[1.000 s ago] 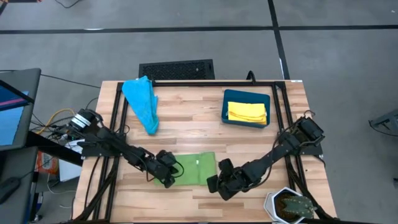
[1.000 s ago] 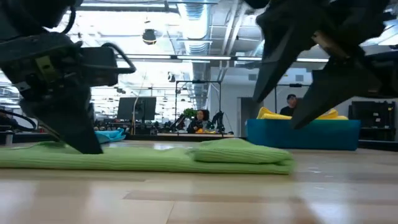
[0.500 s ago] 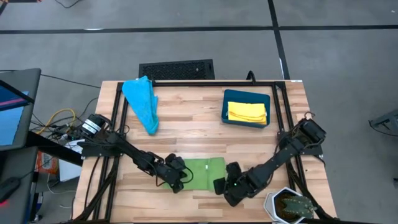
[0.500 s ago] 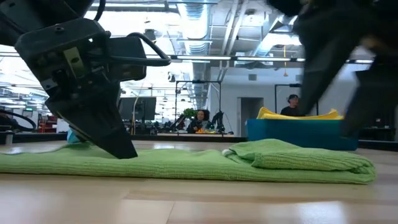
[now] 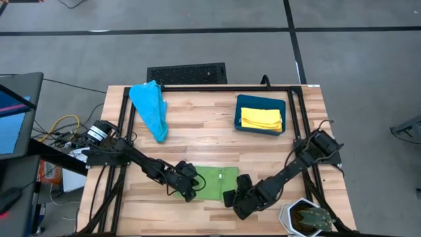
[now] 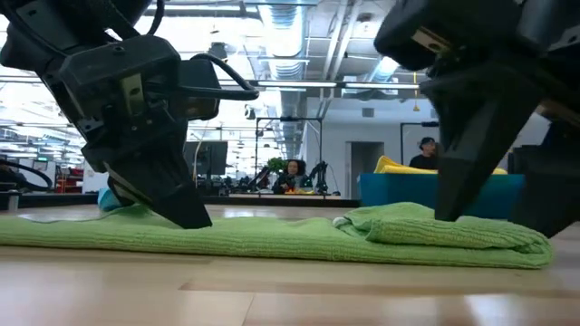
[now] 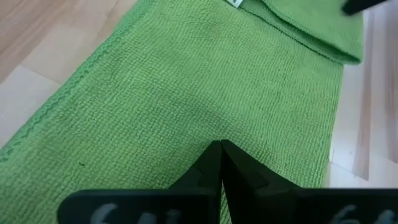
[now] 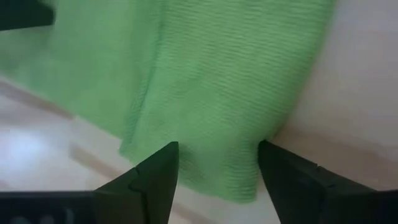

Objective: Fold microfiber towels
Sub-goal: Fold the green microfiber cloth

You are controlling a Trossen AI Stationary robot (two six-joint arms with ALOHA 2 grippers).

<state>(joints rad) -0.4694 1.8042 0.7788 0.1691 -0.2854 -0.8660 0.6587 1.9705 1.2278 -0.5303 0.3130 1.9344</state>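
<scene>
A green towel [image 5: 214,181] lies flat on the table near its front edge. A folded-over layer [image 6: 435,226] lies on its right part. My left gripper [image 5: 191,190] is shut, its tips on the towel's left part [image 7: 221,144]. My right gripper [image 5: 231,197] is open at the towel's near right corner, which lies between its fingers [image 8: 214,168]. A light blue towel [image 5: 150,108] lies bunched at the far left. A yellow towel [image 5: 261,119] lies in the teal bin [image 5: 239,110]. My left gripper presses its shut fingertips down on the green towel's top surface [image 7: 205,127], on the left part of the cloth. The fingers slant down from the table's left. The towel lies flat on the table under them. I cannot tell whether my right gripper touches the towel.
The teal bin stands at the far right. A black frame [image 5: 223,88] runs round the table's far and side edges. A pot with a plant [image 5: 306,217] stands at the near right corner. Bare wood shows in the table's middle [image 5: 204,138].
My left gripper has gone toward the table's right edge. The green towel has slid with it to the right and a little nearer, staying flat. My right gripper has gone a little toward the near edge, staying by the towel's right end.
</scene>
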